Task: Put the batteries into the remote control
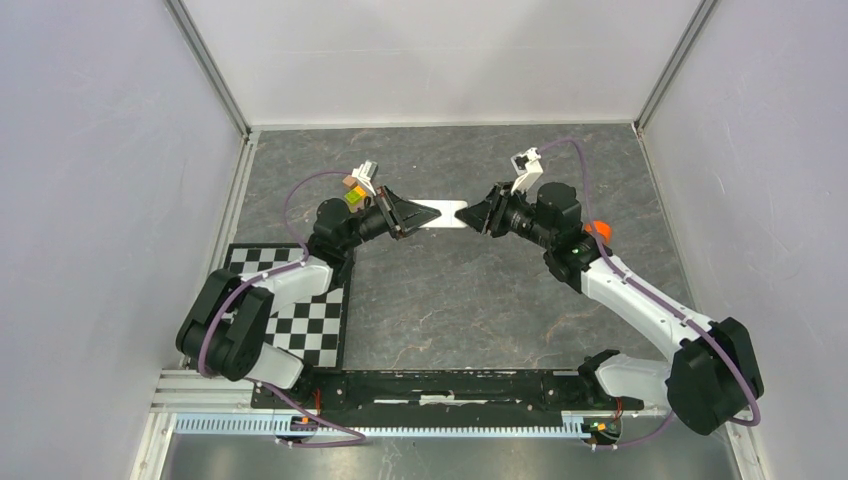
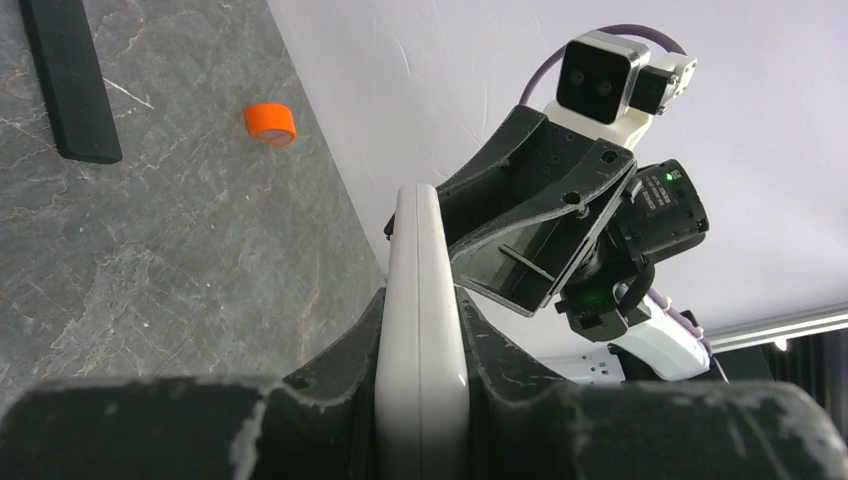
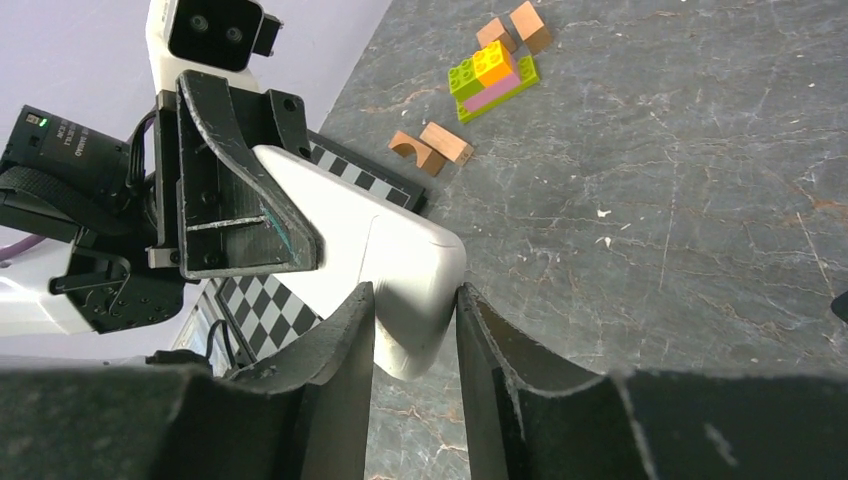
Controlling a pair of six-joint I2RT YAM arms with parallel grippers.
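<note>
Grey table (image 1: 480, 300) | left arm (image 1: 290, 280) reaching inward | fingers (image 2: 330, 400) clamp remote control (image 2: 420, 330)

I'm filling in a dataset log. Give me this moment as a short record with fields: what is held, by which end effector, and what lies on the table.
remote control: white, held above the table between both arms
left end effector: shut on one end of the remote control
right end effector: fingers flank the other end; grip uncertain
batteries: not seen in any view
loose items: orange cap, black bar, brick stack, wooden blocks, checkerboard mat
</note>
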